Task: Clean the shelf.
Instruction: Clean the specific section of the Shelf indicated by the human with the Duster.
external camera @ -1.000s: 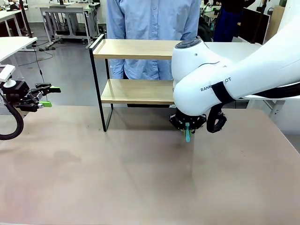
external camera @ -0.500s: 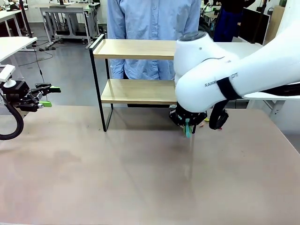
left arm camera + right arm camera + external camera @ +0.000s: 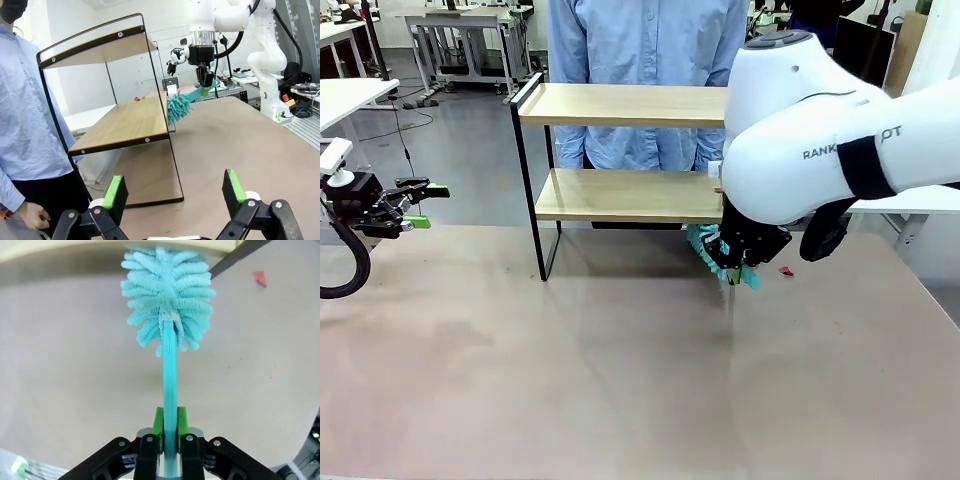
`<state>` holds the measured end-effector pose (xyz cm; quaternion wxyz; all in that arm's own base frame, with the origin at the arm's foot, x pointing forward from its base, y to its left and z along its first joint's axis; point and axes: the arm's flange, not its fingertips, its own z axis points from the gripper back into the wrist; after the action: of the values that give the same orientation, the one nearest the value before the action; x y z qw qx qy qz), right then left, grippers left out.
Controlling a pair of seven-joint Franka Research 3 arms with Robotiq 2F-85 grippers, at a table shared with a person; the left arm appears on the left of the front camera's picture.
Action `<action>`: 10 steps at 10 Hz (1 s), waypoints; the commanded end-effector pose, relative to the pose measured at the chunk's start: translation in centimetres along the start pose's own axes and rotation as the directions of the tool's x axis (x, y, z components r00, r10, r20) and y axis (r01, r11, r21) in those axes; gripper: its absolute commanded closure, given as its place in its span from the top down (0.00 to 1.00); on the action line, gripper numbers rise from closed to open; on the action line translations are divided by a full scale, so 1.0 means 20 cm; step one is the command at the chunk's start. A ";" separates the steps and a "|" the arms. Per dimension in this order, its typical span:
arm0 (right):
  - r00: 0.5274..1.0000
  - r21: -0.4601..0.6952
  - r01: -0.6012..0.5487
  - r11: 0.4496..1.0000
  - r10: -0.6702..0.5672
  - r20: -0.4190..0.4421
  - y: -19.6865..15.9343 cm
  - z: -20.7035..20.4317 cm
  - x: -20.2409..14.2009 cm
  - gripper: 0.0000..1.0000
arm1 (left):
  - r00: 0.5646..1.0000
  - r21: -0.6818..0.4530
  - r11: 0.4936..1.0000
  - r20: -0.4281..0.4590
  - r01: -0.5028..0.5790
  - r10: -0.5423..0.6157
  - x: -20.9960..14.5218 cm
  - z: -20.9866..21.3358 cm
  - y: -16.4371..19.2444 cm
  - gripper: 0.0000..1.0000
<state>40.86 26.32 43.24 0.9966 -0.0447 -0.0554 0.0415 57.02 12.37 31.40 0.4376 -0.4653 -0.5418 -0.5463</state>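
Note:
The shelf [image 3: 620,105] stands at the far middle of the table, two wooden boards in a black frame. My right gripper [image 3: 738,262] hangs just in front of the lower board's right end, shut on the handle of a turquoise fluffy duster [image 3: 705,246]. In the right wrist view the gripper [image 3: 169,427] clamps the handle and the duster head [image 3: 167,295] reaches the edge of the board [image 3: 75,247]. The left wrist view shows the shelf [image 3: 125,120] from its end, with the duster [image 3: 178,106] at the far end of the lower board. My left gripper [image 3: 425,205] stays open at the table's far left.
A person in a light blue shirt [image 3: 645,40] stands right behind the shelf. A small red scrap [image 3: 785,270] lies on the table beside the right gripper, and another red scrap [image 3: 140,98] on the lower board. Bare brown tabletop [image 3: 570,370] spreads in front.
My right arm has swung to the right and turned, so the duster head now points toward the lower board's right end. The left arm has not moved.

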 end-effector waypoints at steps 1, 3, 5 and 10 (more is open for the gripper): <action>0.974 0.010 -0.225 0.974 0.226 -0.027 -0.14 0.07 -0.09 0.13 | 1.000 -0.003 1.000 0.001 0.004 -0.004 0.02 0.00 0.00 1.00; 0.907 0.048 -0.422 0.905 0.422 0.005 -0.26 0.13 -0.19 0.13 | 1.000 -0.003 1.000 0.001 0.004 -0.004 0.02 0.00 0.00 1.00; 0.824 0.124 -0.564 0.816 0.566 0.020 -0.40 0.20 -0.28 0.13 | 1.000 -0.003 1.000 0.001 0.004 -0.004 0.02 0.00 0.00 1.00; 0.662 0.214 -0.732 0.647 0.749 -0.001 -0.68 0.34 -0.55 0.13 | 1.000 -0.003 1.000 0.001 0.004 -0.004 0.02 0.00 0.00 1.00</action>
<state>31.96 13.43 49.74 0.9042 0.0288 0.0217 0.4255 57.03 12.37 31.41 0.4375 -0.4652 -0.5418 -0.5465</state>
